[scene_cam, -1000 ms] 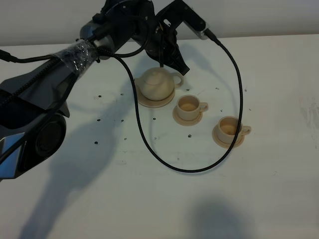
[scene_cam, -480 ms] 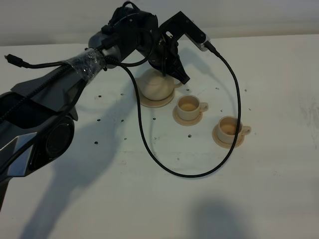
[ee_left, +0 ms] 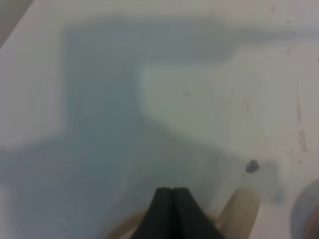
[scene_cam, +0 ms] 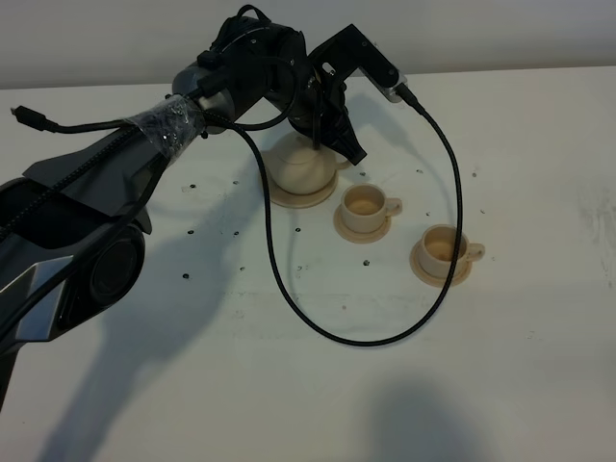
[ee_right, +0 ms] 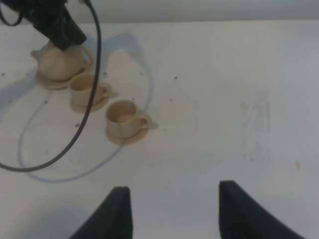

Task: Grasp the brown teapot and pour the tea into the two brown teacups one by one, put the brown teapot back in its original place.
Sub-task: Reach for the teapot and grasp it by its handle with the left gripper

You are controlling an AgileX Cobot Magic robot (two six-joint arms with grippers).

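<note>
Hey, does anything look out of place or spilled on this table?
Nothing spilled. A slack black cable from the left arm loops low beside the two teacups and could snag them.

My right gripper (ee_right: 174, 186) hangs with its fingers apart, holding nothing, above the white table (ee_right: 224, 99). Well ahead I see the nearer brown teacup (ee_right: 122, 115), the farther brown teacup (ee_right: 82, 85) just beyond, then the brown teapot (ee_right: 57, 62) under the left arm (ee_right: 50, 20), a black cable (ee_right: 99, 45) draped alongside.

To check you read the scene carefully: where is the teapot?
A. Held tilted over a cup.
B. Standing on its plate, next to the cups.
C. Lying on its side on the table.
B: the teapot rests upright on its round plate.
</note>
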